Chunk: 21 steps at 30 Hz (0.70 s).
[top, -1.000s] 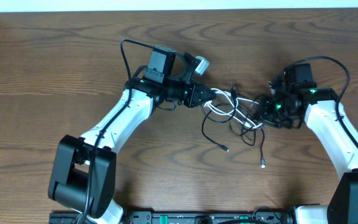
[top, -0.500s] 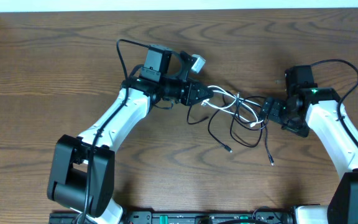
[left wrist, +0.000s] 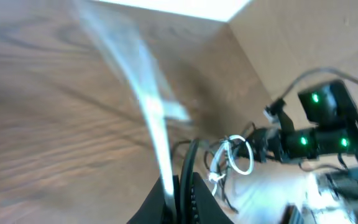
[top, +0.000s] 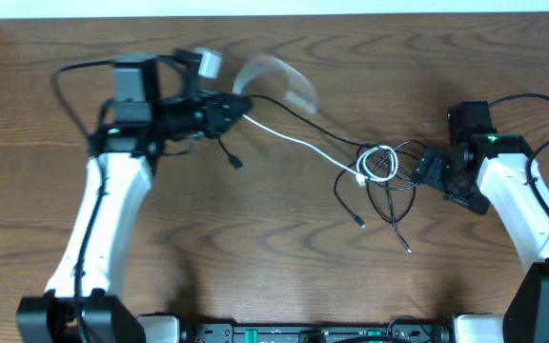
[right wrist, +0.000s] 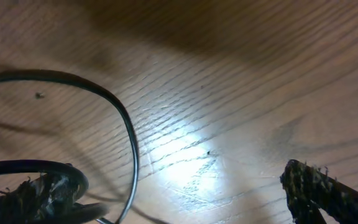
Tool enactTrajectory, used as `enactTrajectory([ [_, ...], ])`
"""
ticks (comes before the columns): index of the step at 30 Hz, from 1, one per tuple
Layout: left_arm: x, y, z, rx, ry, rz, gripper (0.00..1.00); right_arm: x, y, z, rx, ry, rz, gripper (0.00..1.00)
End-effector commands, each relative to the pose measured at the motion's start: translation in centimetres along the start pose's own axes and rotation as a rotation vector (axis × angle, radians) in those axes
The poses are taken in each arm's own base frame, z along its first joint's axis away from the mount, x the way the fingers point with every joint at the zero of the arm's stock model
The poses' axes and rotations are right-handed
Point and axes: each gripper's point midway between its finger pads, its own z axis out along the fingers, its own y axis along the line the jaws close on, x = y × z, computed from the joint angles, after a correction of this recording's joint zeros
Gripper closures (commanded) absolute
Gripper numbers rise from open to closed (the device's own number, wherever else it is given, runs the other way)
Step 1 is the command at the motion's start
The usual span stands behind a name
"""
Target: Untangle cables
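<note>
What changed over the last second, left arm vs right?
The left gripper swung away to the far left, gripping the white cable and drawing it out in a long line. The black cable loops and the right gripper drifted right, and that gripper opened wide.

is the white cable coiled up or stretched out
Mostly stretched out: the white cable runs in a long line from the left hand to one small loop amid the black cable.
</note>
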Motion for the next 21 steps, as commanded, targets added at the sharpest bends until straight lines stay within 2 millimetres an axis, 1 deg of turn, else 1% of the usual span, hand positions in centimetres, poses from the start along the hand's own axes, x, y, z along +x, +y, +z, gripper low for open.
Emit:
enactTrajectory([
  [1, -2.0, 1.1, -3.3, -0.051, -0.087, 0.003, 0.92, -1.0, -1.4, -0.4, 0.057, -0.049, 0.038, 0.01],
  [4, -2.9, 2.4, -5.5, -0.094, -0.137, -0.011, 0.92, -1.0, -1.4, -0.4, 0.057, -0.050, 0.044, 0.01],
  [9, -3.5, 3.7, -7.8, -0.102, -0.184, -0.042, 0.92, -1.3, -2.0, -0.3, 0.061, -0.050, 0.067, 0.01],
  [12, -3.6, 4.2, -8.5, -0.113, -0.196, -0.055, 0.94, -1.8, -2.6, -0.3, 0.061, -0.055, 0.092, 0.01],
  [14, -3.5, 4.5, -8.9, -0.122, -0.200, -0.068, 0.92, -2.0, -3.1, -0.2, 0.063, -0.058, 0.112, 0.01],
  [19, -3.3, 5.1, -9.4, -0.135, -0.202, -0.096, 0.93, -2.5, -4.2, -0.1, 0.061, -0.053, 0.160, 0.01],
  [21, -3.2, 5.1, -9.4, -0.135, -0.200, -0.100, 0.92, -2.8, -4.2, -0.1, 0.036, -0.051, 0.176, 0.01],
])
